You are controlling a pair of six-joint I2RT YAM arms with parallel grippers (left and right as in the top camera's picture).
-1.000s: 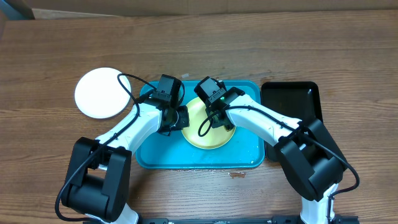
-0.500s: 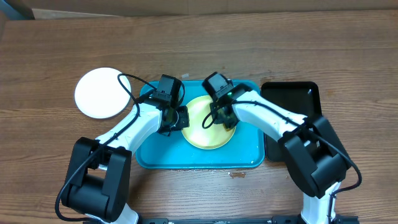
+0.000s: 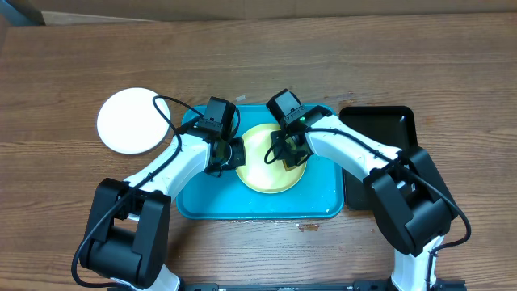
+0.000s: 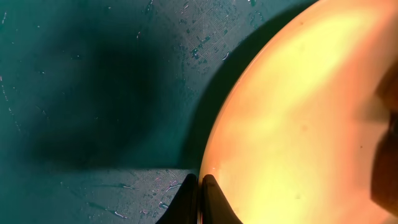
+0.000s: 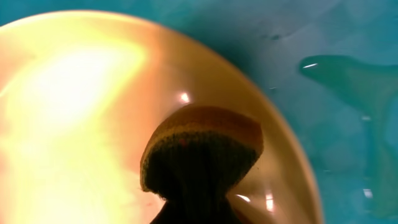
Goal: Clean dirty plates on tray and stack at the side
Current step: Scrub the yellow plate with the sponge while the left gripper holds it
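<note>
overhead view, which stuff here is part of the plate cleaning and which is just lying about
In the job:
turquoise rectangular plastic tray
pale yellow-green round plate on it
yellow-and-dark sponge in right gripper
left gripper pinching that plate's rim
white round plate left of the tray

Lying about:
narrow black tray

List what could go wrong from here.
1. The left gripper pinches only the rim of the plate; a hard push from the sponge could twist it loose.
2. The tray looks wet beside the plate, so a freed plate may slide.
3. The right gripper works close to the left one; a wider stroke might knock them together.
</note>
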